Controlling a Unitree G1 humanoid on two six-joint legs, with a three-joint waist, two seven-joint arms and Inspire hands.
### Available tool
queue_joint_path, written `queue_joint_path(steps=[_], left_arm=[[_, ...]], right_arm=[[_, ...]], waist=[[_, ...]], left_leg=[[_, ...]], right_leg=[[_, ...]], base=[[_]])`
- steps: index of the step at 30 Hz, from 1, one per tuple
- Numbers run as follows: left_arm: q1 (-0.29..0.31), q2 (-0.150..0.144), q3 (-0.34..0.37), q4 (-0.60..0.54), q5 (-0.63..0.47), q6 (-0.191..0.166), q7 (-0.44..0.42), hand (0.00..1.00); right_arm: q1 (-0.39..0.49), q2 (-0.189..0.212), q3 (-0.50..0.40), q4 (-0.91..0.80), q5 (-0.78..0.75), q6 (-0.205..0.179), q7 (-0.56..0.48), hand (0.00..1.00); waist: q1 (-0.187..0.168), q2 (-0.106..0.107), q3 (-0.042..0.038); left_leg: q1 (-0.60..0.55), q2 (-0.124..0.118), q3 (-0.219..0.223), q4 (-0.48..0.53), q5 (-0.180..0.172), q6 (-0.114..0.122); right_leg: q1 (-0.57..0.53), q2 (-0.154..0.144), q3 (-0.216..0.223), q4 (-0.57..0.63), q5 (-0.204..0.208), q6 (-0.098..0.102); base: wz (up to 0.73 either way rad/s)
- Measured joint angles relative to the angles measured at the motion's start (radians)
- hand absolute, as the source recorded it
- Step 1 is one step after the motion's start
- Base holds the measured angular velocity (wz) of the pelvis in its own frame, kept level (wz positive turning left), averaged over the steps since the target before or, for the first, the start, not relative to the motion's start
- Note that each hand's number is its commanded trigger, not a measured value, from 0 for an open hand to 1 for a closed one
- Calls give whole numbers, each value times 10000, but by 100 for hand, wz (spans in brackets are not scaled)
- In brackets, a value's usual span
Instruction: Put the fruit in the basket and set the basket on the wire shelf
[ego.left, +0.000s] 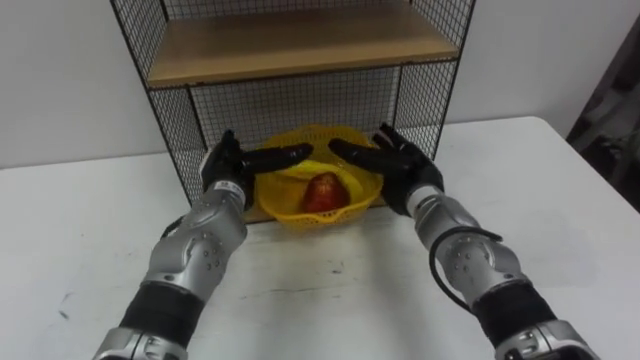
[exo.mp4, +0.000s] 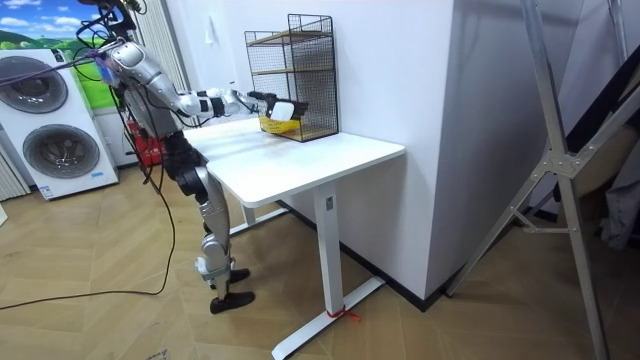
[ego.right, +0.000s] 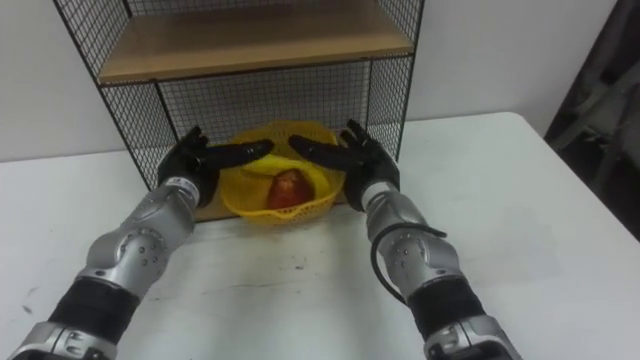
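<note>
Left hand (ego.left: 228, 165) at basket's (ego.left: 318, 218) 9 o'clock, right hand (ego.left: 400, 160) at 3, fingers straight; fruit (ego.left: 323, 192) inside, under shelf (ego.left: 290, 45).

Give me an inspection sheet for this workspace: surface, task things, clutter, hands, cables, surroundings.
Surface: white table; the wire shelf stands on it by the wall.
Job's things: yellow basket holding a red fruit, sitting in the shelf's lower compartment with its front poking out.
Clutter: nothing seen.
Hands: left hand and right hand open, one at each side of the basket, fingers straight above its rim.
Cables: nothing seen beyond the robot's own.
Surroundings: washing machines behind the robot; metal frame at the room view's right.
</note>
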Motion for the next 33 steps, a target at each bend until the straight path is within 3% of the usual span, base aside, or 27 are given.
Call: queue_joint_path(steps=[4,7,9,13,22,33], left_arm=[[156,134,118,-885,26,-130,15,0],[750,315,122,-1452,277,-120,-5,0],[1144,462,129,-1833,700,-98,-65,0],[1412,474,250,-2340,1197,-3,-318,0],[1430,474,629,-3034,1307,-13,-629,0],[2356,475,615,-3586,1946,-157,-1144,0]], right_arm=[[83,-98,-145,-1070,-354,-19,47,0],[538,-142,-281,-1634,-647,-7,161,0],[874,-284,-378,-1905,-837,-1,297,0],[1333,-294,-788,-2158,-1479,76,602,0],[1424,-327,-1182,-2793,-1651,85,970,0],[2535,-380,-1266,-4134,-2658,79,1459,0]], waist=[[16,-85,-1],[-8,-282,-125],[-11,-349,-155],[-27,-349,-148],[-21,-246,-73],[-54,-264,-83]], left_leg=[[178,-13,-42,-65,36,-8],[274,-14,-57,-82,4,-70],[283,-13,-55,-77,2,-71],[271,-16,-39,-94,2,-69],[287,8,-25,-227,59,-131],[149,18,-31,-355,127,-154]], right_leg=[[205,-14,-38,-22,-2,-1],[277,-10,-33,-50,-123,91],[293,-5,-24,-53,-122,95],[255,-7,-4,-46,-118,101],[215,12,-8,-91,-111,64],[-16,35,27,-168,-85,50]], base=[[2],[0],[0],[0],[0],[0]])
